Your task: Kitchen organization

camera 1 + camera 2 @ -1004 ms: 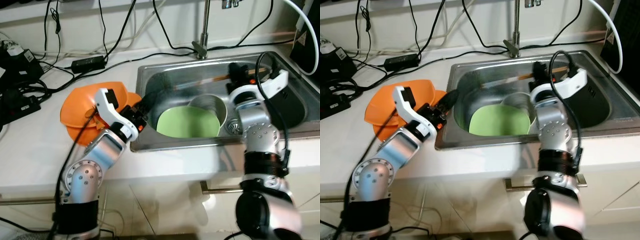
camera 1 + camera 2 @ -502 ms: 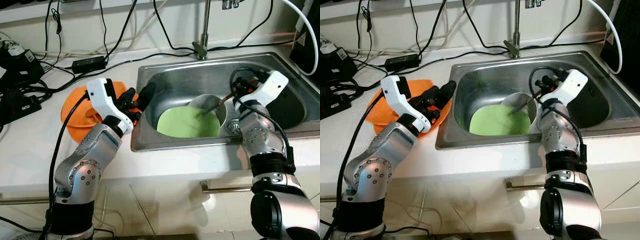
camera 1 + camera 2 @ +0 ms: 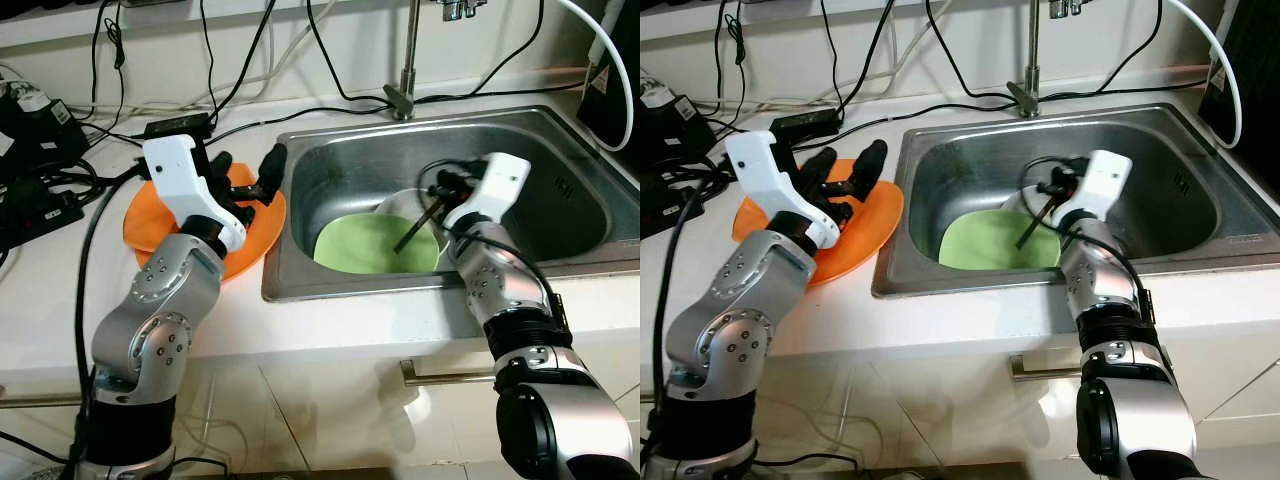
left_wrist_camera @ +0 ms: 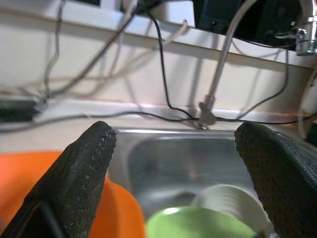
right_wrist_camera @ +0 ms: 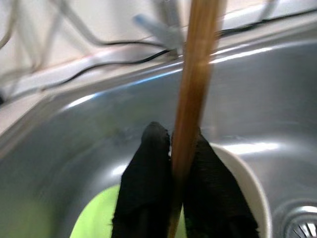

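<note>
Your right gripper [image 3: 1045,205] is pinching a wooden stick [image 5: 193,94] over the white bowl [image 3: 415,203] and green plate [image 3: 370,245] in the sink [image 3: 560,150], likely for setting down, while your left gripper [image 3: 245,175] is hovering wide open, empty, above the orange plate [image 3: 255,225] on the left.

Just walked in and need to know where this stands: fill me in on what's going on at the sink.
The robot is sorting dishes at the kitchen sink. Its right hand is shut on a brown chopstick, held over the green plate and the white bowl that sit in the sink. Its left hand is open and hovers above the orange plate, which lies on the counter just left of the sink.
</note>
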Robot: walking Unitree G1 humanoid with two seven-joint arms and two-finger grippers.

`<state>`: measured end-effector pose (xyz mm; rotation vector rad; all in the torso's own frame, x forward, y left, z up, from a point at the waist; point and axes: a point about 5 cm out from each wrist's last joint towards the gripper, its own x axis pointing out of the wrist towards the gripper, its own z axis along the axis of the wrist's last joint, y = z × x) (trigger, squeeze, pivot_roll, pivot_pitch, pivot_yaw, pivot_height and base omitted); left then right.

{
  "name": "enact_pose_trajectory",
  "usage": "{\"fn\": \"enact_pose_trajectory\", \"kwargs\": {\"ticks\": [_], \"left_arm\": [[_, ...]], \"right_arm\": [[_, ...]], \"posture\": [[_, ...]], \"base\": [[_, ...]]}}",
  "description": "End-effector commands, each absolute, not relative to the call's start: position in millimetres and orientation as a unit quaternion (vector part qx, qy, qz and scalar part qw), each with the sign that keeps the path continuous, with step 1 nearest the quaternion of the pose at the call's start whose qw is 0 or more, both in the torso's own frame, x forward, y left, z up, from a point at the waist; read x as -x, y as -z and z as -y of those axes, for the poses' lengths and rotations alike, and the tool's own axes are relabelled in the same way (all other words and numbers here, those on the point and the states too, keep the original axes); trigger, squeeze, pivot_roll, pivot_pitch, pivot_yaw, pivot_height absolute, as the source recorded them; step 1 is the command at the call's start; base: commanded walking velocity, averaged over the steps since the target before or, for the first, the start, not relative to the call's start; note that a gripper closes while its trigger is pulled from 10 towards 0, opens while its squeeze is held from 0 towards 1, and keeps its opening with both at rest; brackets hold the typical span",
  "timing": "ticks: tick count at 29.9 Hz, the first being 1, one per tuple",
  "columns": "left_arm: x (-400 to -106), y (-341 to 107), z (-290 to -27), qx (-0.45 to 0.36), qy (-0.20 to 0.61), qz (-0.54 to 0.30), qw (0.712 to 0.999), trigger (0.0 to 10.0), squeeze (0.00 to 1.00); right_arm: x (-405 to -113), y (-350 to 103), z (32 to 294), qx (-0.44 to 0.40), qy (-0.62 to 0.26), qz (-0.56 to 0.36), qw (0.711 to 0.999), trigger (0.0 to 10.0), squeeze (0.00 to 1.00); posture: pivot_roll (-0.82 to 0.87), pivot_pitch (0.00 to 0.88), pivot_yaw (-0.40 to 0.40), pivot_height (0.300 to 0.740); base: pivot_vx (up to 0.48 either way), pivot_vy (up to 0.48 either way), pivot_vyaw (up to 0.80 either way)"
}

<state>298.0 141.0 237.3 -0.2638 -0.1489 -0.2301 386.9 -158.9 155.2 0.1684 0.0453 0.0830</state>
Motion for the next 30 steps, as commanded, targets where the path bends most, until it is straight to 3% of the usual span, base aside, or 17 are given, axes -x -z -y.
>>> {"fn": "enact_pose_trajectory", "kwargs": {"ticks": [1, 4, 11, 19, 30], "left_arm": [[-296.6, -248.3, -148.0, 0.110, 0.091, 0.090, 0.986, 10.0, 1.00], [-287.3, -235.0, -168.3, 0.062, 0.036, 0.072, 0.995, 10.0, 1.00], [-278.6, -208.7, -179.5, 0.035, 0.003, 0.029, 0.999, 10.0, 1.00], [-261.9, -199.1, -194.4, -0.009, -0.035, 0.049, 0.998, 10.0, 1.00], [-247.1, -201.7, -187.8, -0.119, 0.026, 0.120, 0.985, 10.0, 1.00]], "right_arm": [[-388.0, -156.5, 152.5, -0.068, -0.060, -0.020, 0.996, 10.0, 1.00], [-386.2, -151.0, 149.7, -0.061, -0.069, -0.021, 0.996, 10.0, 1.00], [-387.9, -155.2, 146.4, -0.059, -0.068, -0.012, 0.996, 10.0, 1.00], [-390.9, -171.1, 139.4, -0.065, -0.092, 0.019, 0.993, 10.0, 1.00], [-391.3, -177.8, 143.6, -0.097, -0.089, 0.029, 0.991, 10.0, 0.99]], "posture": [[0.01, 0.000, 0.139, 0.740], [0.03, 0.000, 0.145, 0.740], [0.04, 0.000, 0.149, 0.740], [0.04, 0.000, 0.152, 0.740], [0.04, 0.000, 0.152, 0.740]], "base": [[0.000, 0.000, 0.00], [0.000, 0.000, 0.00], [0.000, 0.000, 0.00], [0.000, 0.000, 0.00], [0.000, 0.000, 0.00]]}}
